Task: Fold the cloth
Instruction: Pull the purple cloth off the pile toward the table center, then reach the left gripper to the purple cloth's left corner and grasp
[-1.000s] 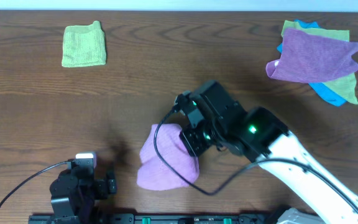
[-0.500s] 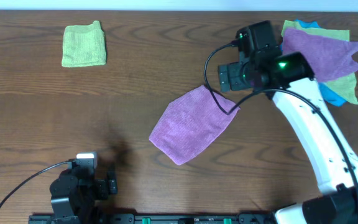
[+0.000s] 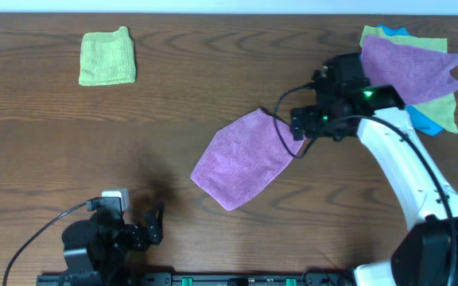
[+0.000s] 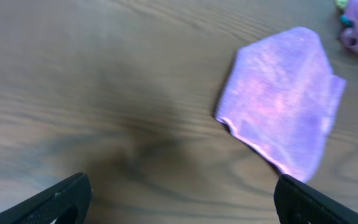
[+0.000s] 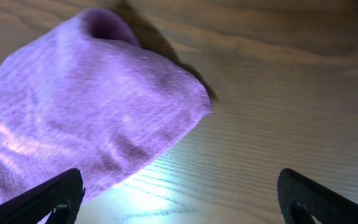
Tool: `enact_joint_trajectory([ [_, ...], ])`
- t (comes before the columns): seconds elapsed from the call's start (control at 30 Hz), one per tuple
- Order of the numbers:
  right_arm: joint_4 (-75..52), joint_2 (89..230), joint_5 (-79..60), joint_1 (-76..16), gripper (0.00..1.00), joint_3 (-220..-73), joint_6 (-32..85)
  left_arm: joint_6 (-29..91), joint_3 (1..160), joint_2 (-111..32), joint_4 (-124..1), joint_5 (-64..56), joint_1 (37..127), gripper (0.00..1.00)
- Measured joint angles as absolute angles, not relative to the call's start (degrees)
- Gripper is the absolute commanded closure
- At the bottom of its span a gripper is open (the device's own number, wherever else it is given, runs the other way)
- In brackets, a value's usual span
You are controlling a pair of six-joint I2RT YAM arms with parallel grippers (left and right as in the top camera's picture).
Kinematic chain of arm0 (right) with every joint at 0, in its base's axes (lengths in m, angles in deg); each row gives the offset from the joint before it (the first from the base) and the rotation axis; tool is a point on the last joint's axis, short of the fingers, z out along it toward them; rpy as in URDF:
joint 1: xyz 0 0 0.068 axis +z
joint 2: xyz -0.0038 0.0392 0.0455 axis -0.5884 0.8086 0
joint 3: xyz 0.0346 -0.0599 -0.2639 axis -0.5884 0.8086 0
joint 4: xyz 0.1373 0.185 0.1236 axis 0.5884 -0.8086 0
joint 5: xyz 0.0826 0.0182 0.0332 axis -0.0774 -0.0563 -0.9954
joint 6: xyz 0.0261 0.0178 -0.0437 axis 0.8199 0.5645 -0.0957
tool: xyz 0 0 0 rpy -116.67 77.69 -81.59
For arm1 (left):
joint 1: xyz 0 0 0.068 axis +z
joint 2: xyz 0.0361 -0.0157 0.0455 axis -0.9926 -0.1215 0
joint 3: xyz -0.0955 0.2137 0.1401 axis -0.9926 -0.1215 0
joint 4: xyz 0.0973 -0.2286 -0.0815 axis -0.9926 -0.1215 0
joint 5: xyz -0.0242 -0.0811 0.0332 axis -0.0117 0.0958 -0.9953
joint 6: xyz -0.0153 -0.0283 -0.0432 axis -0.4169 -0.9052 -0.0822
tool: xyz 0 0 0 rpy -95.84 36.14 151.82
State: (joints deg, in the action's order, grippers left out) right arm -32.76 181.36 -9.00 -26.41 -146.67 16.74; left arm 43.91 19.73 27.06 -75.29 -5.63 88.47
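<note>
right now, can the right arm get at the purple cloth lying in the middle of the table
Probably yes. The right arm's fingers hang open just over the purple cloth's upper right corner. The cloth lies spread on the table, and nothing stands between them.

That purple cloth looks soft, fuzzy and matt; the table is dark grained wood, smooth, faintly shiny; the arm cover, glossy white plastic.

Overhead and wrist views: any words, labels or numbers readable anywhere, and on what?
None readable. The purple cloth, the folded green cloth, the cloth pile and the table are plain; the right arm shows only a green light, no lettering.
</note>
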Motion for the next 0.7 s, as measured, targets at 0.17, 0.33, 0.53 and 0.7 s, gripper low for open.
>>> enact_joint_trajectory([
  [0.17,-31.3,181.4,-12.8,-30.4,0.01,-144.4,16.9,38.3,27.1,14.9,-78.7,-1.4,88.5,0.05],
  [0.33,-31.1,181.4,-14.4,-32.4,0.01,-144.0,17.0,34.8,39.7,-0.5,-81.9,3.8,88.5,0.05],
  [0.53,-30.9,181.4,-15.0,-32.6,0.01,-143.9,17.0,23.2,44.2,-10.5,-79.2,8.7,88.5,0.05],
  [0.7,-30.8,181.4,-15.1,-32.6,0.01,-143.9,17.0,14.8,44.1,-15.0,-79.5,10.5,88.5,0.05],
])
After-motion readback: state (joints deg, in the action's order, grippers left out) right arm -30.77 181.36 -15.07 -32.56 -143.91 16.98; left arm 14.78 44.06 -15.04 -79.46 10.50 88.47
